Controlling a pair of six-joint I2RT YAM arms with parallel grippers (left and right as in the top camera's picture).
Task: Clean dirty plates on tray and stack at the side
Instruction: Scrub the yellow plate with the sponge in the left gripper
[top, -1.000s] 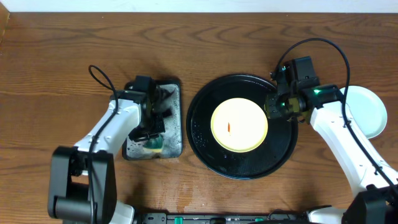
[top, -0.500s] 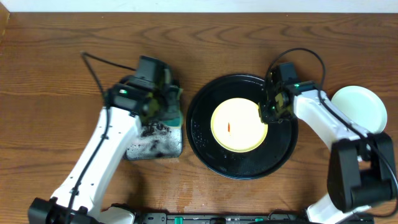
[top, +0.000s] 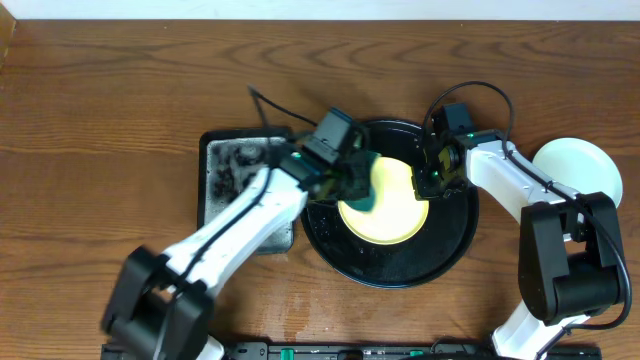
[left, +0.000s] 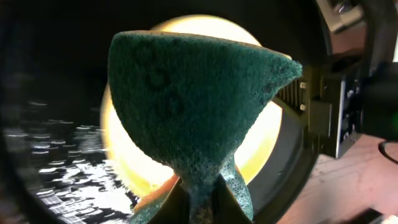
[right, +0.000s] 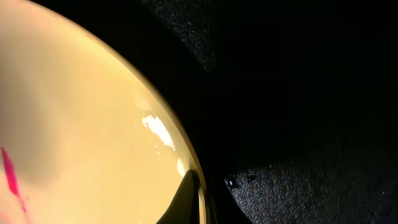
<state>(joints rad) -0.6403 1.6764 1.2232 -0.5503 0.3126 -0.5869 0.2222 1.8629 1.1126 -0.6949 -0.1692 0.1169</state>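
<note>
A pale yellow plate (top: 400, 205) lies in the large round black tray (top: 390, 262). My left gripper (top: 358, 185) is shut on a green sponge (left: 193, 106) and holds it over the plate's left part. My right gripper (top: 428, 180) is shut on the plate's right rim; in the right wrist view its fingers (right: 200, 199) pinch the yellow plate (right: 81, 137), which bears a red smear at the lower left. A pale mint-green plate (top: 585, 180) sits on the table at the far right.
A smaller rectangular black tray (top: 228, 180), wet and without the sponge, lies left of the round tray. The round tray's bottom (left: 56, 168) is wet and shiny. Wooden table all round.
My left arm lifted the sponge off the rectangular tray and swung right, over the yellow plate. My right gripper closed in on the plate's right rim.
</note>
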